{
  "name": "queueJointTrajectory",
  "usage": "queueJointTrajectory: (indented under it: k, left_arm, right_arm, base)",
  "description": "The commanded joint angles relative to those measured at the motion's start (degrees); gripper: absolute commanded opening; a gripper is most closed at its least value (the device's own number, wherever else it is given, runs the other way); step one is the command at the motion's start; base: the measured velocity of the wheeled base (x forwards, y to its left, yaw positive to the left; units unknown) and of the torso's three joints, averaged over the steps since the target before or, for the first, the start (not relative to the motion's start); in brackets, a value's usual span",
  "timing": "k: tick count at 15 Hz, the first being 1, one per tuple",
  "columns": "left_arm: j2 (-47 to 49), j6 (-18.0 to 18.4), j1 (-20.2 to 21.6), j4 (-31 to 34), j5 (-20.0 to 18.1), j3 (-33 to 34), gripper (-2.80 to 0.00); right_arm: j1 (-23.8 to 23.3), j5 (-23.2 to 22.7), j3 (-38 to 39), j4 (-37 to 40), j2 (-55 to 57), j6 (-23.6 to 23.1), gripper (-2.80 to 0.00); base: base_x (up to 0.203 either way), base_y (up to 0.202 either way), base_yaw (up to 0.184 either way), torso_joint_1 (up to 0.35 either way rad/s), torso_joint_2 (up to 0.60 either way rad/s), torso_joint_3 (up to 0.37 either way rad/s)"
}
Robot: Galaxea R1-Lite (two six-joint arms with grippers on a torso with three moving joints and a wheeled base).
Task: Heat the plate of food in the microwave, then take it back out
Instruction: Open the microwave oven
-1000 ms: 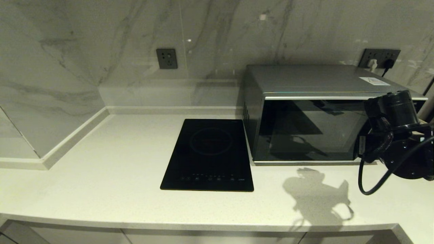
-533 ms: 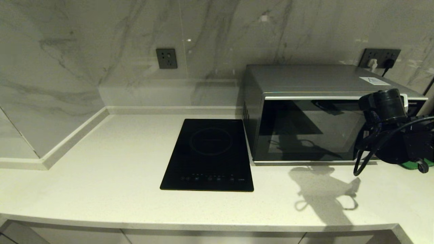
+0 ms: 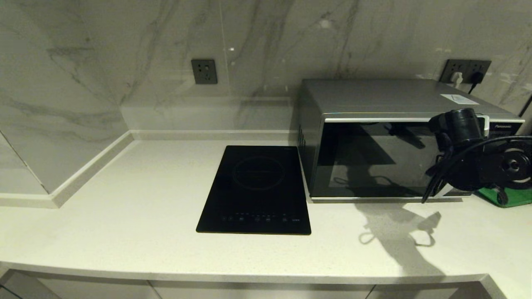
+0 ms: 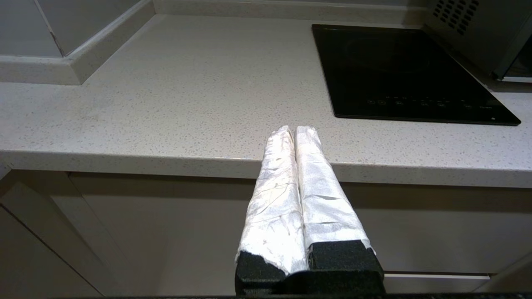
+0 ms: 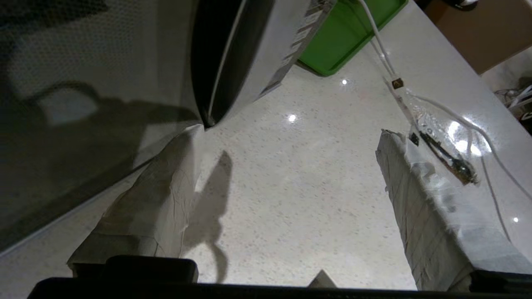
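The large silver-grey boxy microwave [image 3: 386, 137] sits at the right rear of the pale speckled stone counter [image 3: 124, 216], against the marble wall. Its dark glass door [image 3: 374, 160] is closed and mirrors the arm's outline; a small white label lies on its top, and a brand name shows at the upper right corner of the front. The right wrist view shows the curved silver handle strip [image 5: 224, 62] beside the glass and the button panel edge past it. The plate of food cannot be seen in any view.

The right hand [image 5: 286, 166] hangs in front of the microwave's lower right corner, above the counter, its two white-wrapped fingers [image 5: 419, 199] spread wide with nothing between them; one fingertip lies near the bottom end of the handle strip, and whether it touches is unclear. Just beyond the microwave's right side lies a flat green tray [image 5: 345, 37].

Left of the microwave, just beside it, a flat black glass cooktop [image 3: 255, 189] lies on the counter.

The left hand [image 4: 295, 131] hovers at the counter's front edge, well apart from the cooktop, its white-wrapped fingers pressed together and holding nothing
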State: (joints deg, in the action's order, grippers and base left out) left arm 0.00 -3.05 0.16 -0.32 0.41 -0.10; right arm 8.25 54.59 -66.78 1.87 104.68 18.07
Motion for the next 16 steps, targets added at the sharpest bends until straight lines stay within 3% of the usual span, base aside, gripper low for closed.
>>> queueJointTrajectory:
  k: [1, 16]
  left_arm:
    - [0.0, 0.0, 0.0, 0.0, 0.0, 0.0, -2.8]
    - [0.0, 0.0, 0.0, 0.0, 0.0, 0.0, -2.8]
  right_arm:
    - [-0.7, 0.3, -1.3, 0.0, 3.7, 1.0, 0.0]
    - [-8.3, -0.5, -6.4, -0.3, 7.8, 2.4, 0.0]
  base:
    - [0.0, 0.0, 0.0, 0.0, 0.0, 0.0]
    - [0.0, 0.0, 0.0, 0.0, 0.0, 0.0]
